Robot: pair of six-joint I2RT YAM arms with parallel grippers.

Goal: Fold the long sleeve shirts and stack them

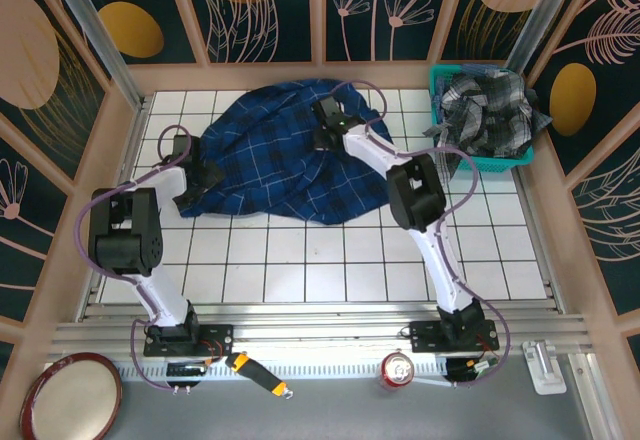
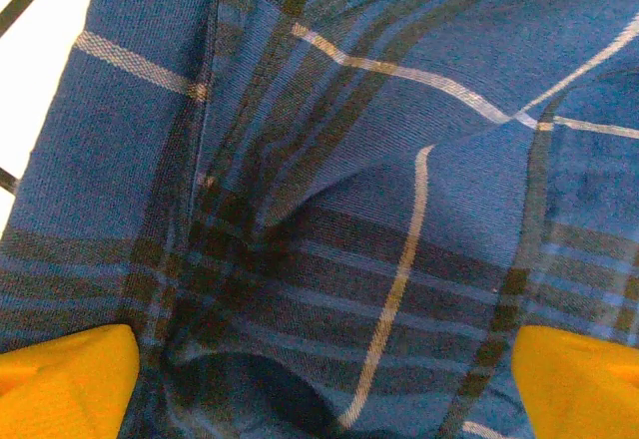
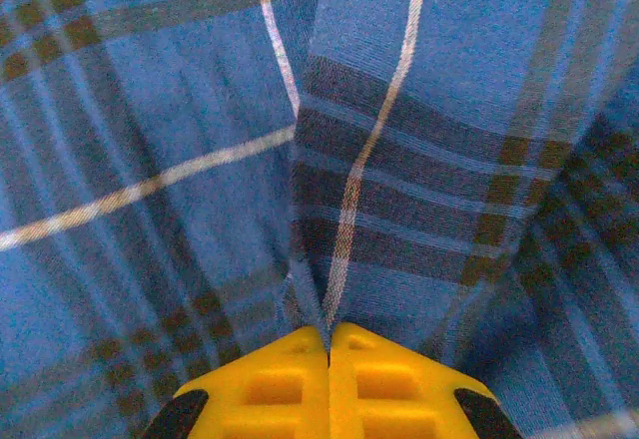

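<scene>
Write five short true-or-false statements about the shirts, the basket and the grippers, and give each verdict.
1. The blue plaid shirt lies neatly folded. False: it lies crumpled and spread on the table.
2. The grey checked shirt sits in the teal basket. True.
3. The right gripper has its jaws shut on a fold of blue cloth. True.
4. The left gripper has its jaws shut. False: they stand apart over blue cloth.
5. The soda can stands in the basket. False: it stands at the near edge.
</scene>
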